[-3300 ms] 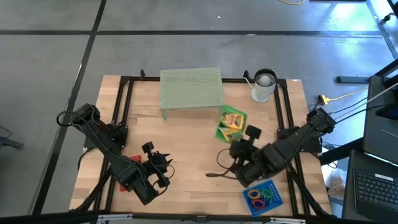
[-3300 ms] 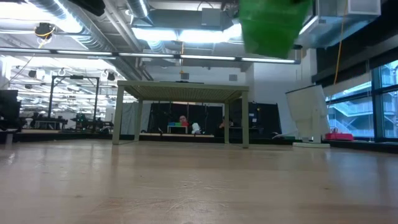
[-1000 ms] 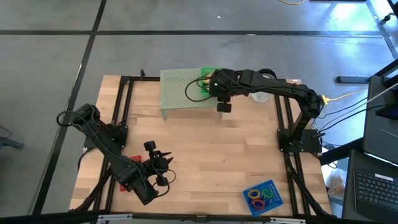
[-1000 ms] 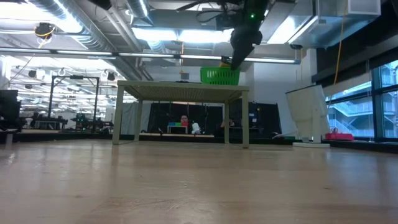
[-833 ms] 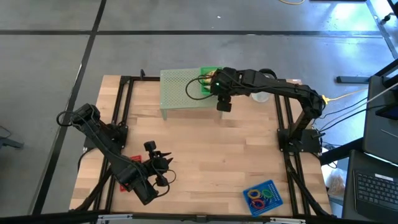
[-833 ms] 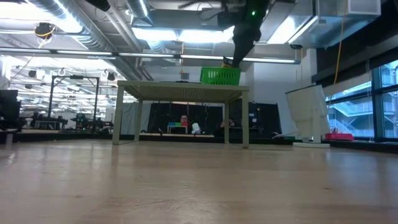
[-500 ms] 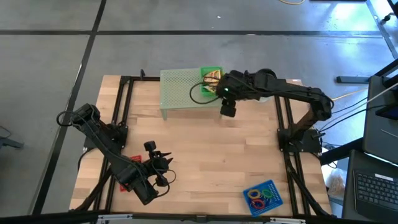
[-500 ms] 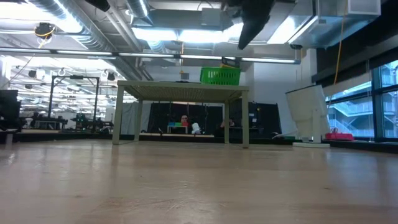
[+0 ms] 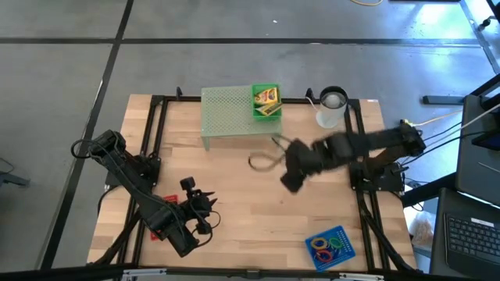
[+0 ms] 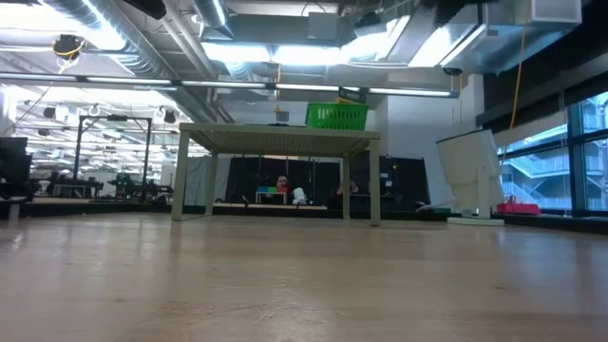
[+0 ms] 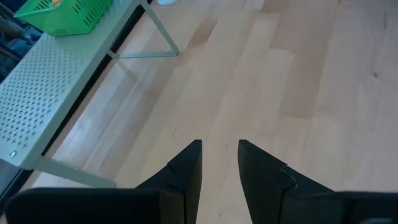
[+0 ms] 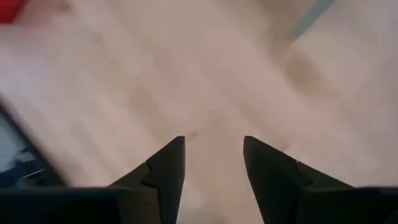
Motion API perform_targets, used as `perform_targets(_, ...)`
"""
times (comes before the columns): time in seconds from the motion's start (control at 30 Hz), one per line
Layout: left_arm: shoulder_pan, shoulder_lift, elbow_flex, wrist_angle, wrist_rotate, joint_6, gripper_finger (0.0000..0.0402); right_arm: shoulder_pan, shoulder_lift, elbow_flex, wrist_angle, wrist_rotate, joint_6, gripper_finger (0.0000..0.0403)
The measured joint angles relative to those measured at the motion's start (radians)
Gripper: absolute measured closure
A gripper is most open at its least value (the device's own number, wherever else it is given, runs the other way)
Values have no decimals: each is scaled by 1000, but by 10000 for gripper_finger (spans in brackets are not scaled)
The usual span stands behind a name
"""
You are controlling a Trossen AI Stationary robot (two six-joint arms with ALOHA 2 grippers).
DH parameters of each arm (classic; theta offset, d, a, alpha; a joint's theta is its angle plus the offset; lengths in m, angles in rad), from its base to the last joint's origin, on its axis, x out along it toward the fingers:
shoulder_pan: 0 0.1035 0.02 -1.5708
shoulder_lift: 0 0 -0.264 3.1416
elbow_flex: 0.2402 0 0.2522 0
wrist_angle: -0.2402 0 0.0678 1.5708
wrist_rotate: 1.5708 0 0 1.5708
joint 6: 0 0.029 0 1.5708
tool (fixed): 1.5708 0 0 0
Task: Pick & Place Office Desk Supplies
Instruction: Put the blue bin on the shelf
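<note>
The small yellow crayon-like boxes (image 9: pixel 266 97) lie in a green slotted plastic tray (image 9: pixel 266 102) that stands on the right end of the pale green perforated metal riser (image 9: pixel 234 111), at the tabletop's far edge. In the low view the green tray (image 10: pixel 336 116) sits on the riser's top (image 10: pixel 277 133), toward its right end, and the left wrist view shows it at one end of the riser (image 11: pixel 50 93) too (image 11: pixel 59 15). Blue, red, orange and green rings (image 9: pixel 326 245) lie in a blue plastic tray (image 9: pixel 342 250) near the tabletop's near right corner.

The right gripper (image 9: pixel 289 178) hangs over the middle of the light wooden plank tabletop (image 9: pixel 234 203), blurred, in front of the riser; its wrist view shows its two dark fingers (image 12: pixel 165 171) spread apart with nothing between them, bare wood beneath. The left gripper (image 9: pixel 205 207) is held up in the air near the tabletop's near left corner, its fingers (image 11: pixel 186 171) a little apart and holding nothing.

A white mug-like cup (image 9: pixel 331 108) stands at the far right corner. A black metal frame (image 9: pixel 156 140) runs along the tabletop's edges.

Around the table lies grey concrete floor (image 9: pixel 234 47) crossed by dark seams. Beyond the table, the low view shows a large hall with ceiling ducts and strip lights (image 10: pixel 275 47), tall windows (image 10: pixel 570 161) at right and a pale leaning board (image 10: pixel 473 180).
</note>
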Motion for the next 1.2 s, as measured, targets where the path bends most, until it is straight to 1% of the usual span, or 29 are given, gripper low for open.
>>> perform_targets(0.1,0,0,0,0,24,-2,304,156,25,1,19,24,169,247)
perform_targets(0.2,0,0,0,3,45,-4,304,298,65,1,20,99,337,255)
perform_targets(0.27,0,0,0,12,47,-11,304,376,100,1,24,122,444,258)
perform_targets(0.37,0,0,0,26,48,-28,304,468,162,1,54,122,557,260)
perform_targets(0.47,0,0,0,40,48,-28,304,528,223,0,97,118,638,256)
perform_targets(0.53,0,0,0,54,48,-28,304,552,260,0,137,94,685,246)
perform_targets(0.67,0,0,0,54,48,-27,304,567,333,0,214,-3,755,210)
perform_targets(0.83,0,0,0,54,37,-27,304,548,410,0,213,-184,806,176)
perform_targets(0.9,0,0,0,53,37,-27,304,540,432,0,213,-203,805,173)
perform_targets(1.0,0,0,0,54,37,-27,304,536,463,0,213,-202,800,176)
perform_targets(1.2,0,0,0,54,37,-17,304,535,504,0,206,-217,761,198)
